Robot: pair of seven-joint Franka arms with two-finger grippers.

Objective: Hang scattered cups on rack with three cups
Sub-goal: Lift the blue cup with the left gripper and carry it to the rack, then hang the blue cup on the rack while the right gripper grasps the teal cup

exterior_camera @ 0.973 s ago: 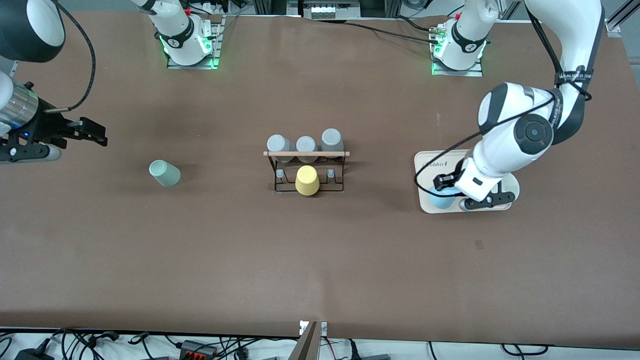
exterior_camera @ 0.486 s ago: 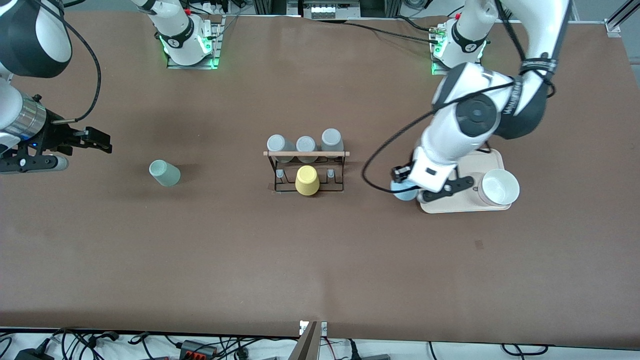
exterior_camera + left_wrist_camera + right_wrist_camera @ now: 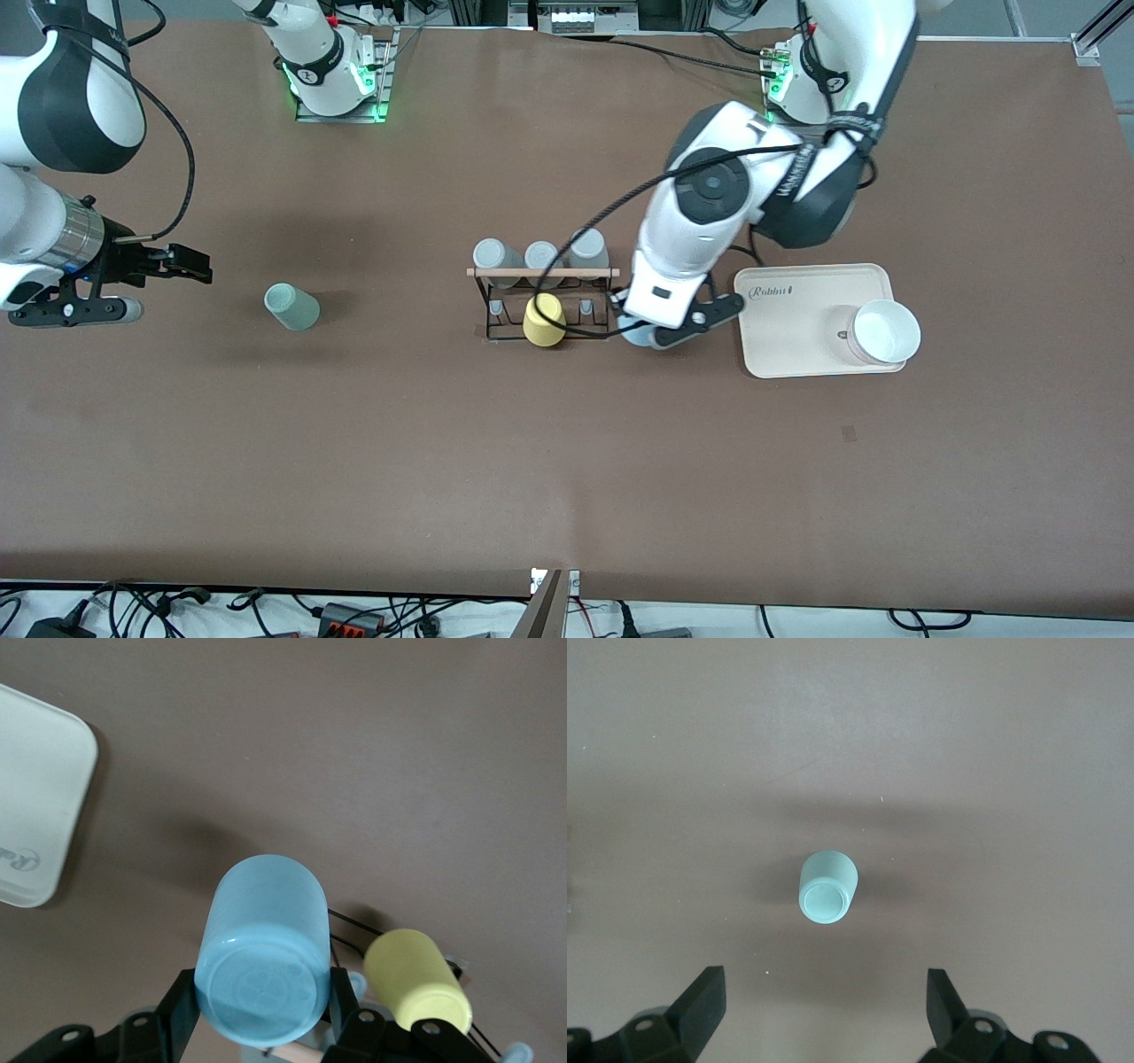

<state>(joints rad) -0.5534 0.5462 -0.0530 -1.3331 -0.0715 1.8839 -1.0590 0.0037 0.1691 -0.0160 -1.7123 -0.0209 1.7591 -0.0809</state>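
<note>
Since the earlier frame the left gripper [image 3: 656, 330] has carried the light blue cup [image 3: 261, 952] off the cream tray [image 3: 797, 354] and now hangs between tray and black wire rack [image 3: 542, 301], just beside the rack's end. Fingers [image 3: 177, 1010] clamp the cup's sides, base toward the wrist cam. Front cam shows only a sliver of it under the wrist.

Right gripper [image 3: 164, 266] has edged in w/ jaws spread wide, holding nothing, over bare bench toward the right arm's edge. Mint-green cup [image 3: 291, 307] stands upside down between it and the rack; right wrist cam shows the cup apart from the fingers [image 3: 700, 1001].

Rack holds a yellow cup [image 3: 544, 320] and three grey cups [image 3: 540, 257]. White mug [image 3: 884, 330] on tray.
</note>
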